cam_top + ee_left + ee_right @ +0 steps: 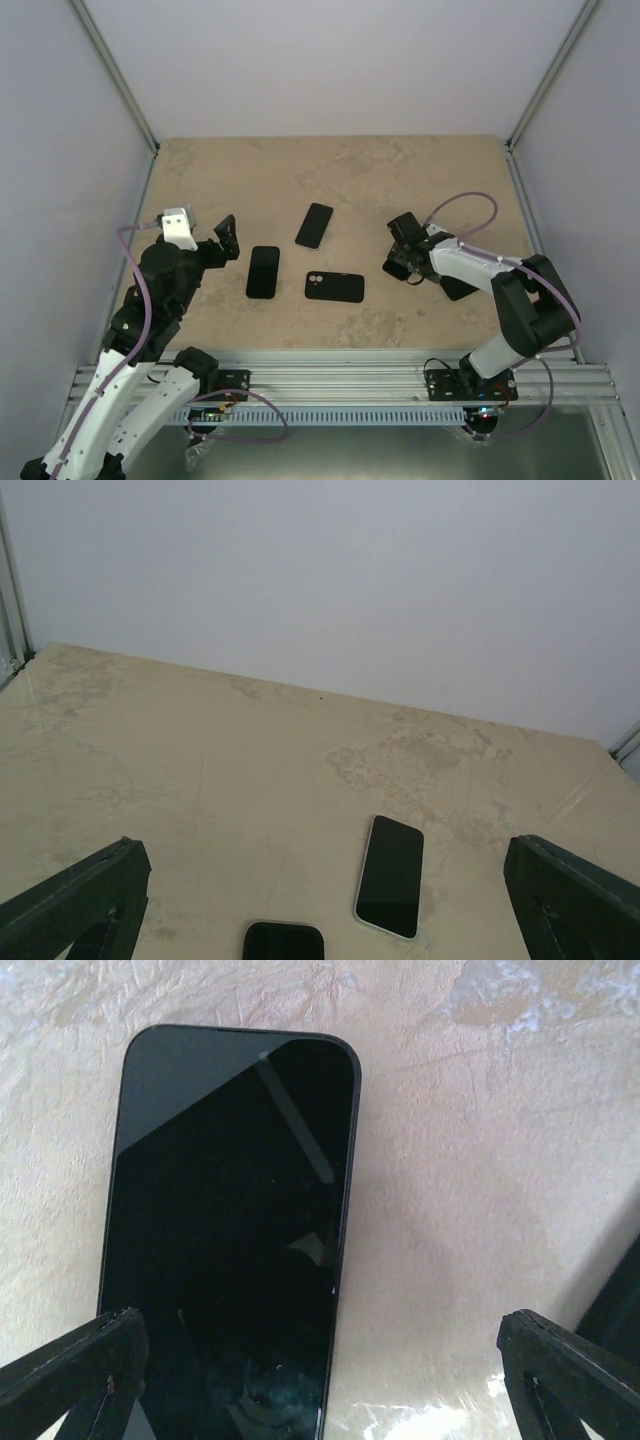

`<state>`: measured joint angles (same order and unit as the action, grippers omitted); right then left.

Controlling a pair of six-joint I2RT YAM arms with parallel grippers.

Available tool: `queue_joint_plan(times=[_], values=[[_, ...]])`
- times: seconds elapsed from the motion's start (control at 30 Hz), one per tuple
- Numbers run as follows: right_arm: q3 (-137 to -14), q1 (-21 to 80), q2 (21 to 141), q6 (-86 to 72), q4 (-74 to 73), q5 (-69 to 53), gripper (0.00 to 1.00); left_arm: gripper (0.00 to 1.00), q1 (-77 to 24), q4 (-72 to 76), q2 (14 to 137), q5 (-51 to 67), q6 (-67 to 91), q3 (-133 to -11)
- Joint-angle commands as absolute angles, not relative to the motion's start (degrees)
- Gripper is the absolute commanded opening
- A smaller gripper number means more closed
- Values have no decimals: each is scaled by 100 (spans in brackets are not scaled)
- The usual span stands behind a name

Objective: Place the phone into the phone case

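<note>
A black phone (230, 1230) lies screen up on the table, directly under my right gripper (320, 1360), which is open with its left finger over the phone and its right finger over bare table. In the top view that gripper (402, 262) hangs low at the right and hides most of this phone. A flat black piece with camera holes (334, 287) lies in the middle; I cannot tell whether it is a case or a phone's back. Two more dark phones lie nearby (315, 225) (263, 272). My left gripper (224, 243) is open and empty, left of them.
Another dark flat thing (458, 288) lies under the right arm and shows at the right wrist view's edge (618, 1305). The left wrist view shows a silver-edged phone (390, 875) and the top of another (284, 942). Grey walls close in three sides of the table.
</note>
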<state>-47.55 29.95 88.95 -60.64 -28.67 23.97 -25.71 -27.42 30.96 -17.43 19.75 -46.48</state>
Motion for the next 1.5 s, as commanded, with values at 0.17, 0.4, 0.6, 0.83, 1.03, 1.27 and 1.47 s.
queue_joint_plan(times=[0.17, 0.4, 0.6, 0.83, 1.03, 1.27, 1.47], values=[[-5146, 2673, 9480, -6302, -2287, 2156, 98, 99, -2540, -2583, 3050, -1576, 1942, -4594], [-5373, 2541, 9858, -6151, -2185, 1875, 98, 100, -2540, -2584, 3047, -1547, 1938, -4597], [-5780, 2542, 10364, -6022, -2602, 1821, 98, 100, -2540, -2575, 3033, -1522, 1933, -4593], [-6049, 2605, 10824, -5932, -3247, 1868, 98, 99, -2539, -2575, 3052, -1523, 1925, -4586], [-5959, 2796, 10836, -5820, -3595, 2064, 98, 99, -2538, -2575, 3053, -1520, 1923, -4588], [-5623, 2816, 10701, -5662, -3377, 1861, 98, 99, -2540, -2575, 3049, -1521, 1920, -4592], [-5536, 2817, 10750, -5606, -3294, 1683, 97, 99, -2535, -2580, 3048, -1538, 1943, -4582]])
